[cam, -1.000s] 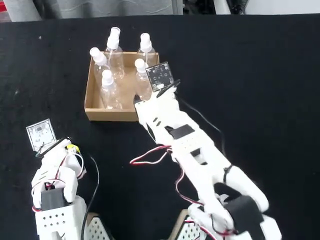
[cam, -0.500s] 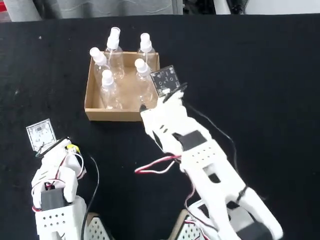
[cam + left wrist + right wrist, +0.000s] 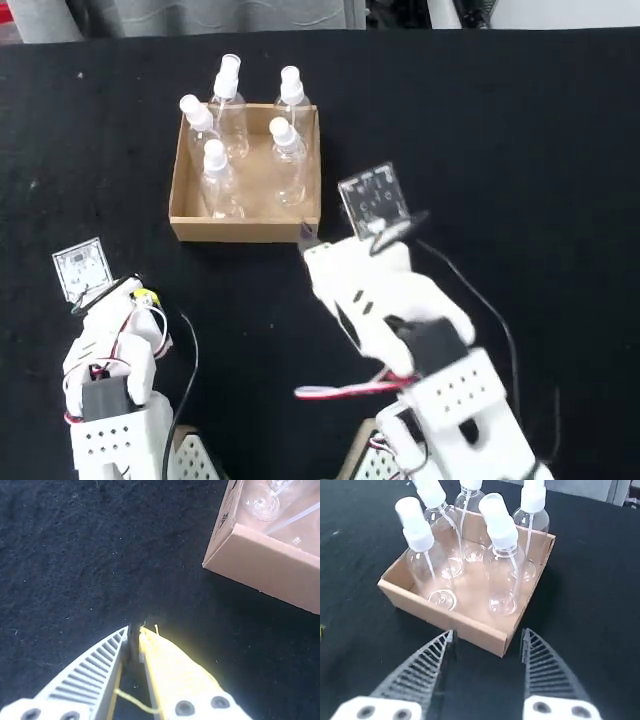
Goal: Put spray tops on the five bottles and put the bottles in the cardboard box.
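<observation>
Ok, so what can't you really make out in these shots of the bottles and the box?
- High view: whether the spray tops sit tight on the bottles is too small to tell.
- Left wrist view: the cardboard box is cut off by the frame edge.
- Right wrist view: the farther bottles' tops are cut off by the frame edge.
- High view: one tip of the right pincer is covered by its camera board.

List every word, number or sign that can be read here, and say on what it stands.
No text can be read.
On the cardboard box: a dark printed mark on one side wall, too blurred to read.
On the bottles: no label visible.
</observation>
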`<state>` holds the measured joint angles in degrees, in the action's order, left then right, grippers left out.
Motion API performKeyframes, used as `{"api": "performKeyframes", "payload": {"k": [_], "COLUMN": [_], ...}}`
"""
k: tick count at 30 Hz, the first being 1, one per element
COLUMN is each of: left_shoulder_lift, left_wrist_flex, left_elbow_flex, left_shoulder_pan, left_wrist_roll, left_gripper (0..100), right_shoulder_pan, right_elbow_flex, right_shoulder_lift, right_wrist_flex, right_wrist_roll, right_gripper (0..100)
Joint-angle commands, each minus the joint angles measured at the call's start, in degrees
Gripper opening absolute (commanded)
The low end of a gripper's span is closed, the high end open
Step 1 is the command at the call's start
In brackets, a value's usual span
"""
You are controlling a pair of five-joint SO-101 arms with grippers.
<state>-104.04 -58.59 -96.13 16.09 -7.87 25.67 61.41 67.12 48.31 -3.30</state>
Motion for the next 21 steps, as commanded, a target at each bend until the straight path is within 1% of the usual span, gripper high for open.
{"api": "performKeyframes", "payload": {"k": [1,8,14,21], "left_shoulder_lift": [-0.09,-0.09,-0.09,-0.09], "left_wrist_flex": [-0.35,-0.35,-0.35,-0.35], "left_elbow_flex": [-1.27,-1.27,-1.27,-1.27], "left_shoulder_pan": [0.57,0.57,0.48,0.48], "left_wrist_roll": [0.26,0.26,0.26,0.26], "left_gripper": [3,3,3,3], "right_shoulder_pan": [0.70,-0.18,-5.71,-6.15], "right_elbow_flex": [-3.21,-3.30,-3.12,1.89], "right_shoulder_lift": [6.29,12.18,14.73,18.33], "right_wrist_flex": [4.66,11.52,14.24,15.12], "right_wrist_roll": [1.58,1.58,1.67,3.34], "right_gripper": [14.7,14.5,14.5,14.5]}}
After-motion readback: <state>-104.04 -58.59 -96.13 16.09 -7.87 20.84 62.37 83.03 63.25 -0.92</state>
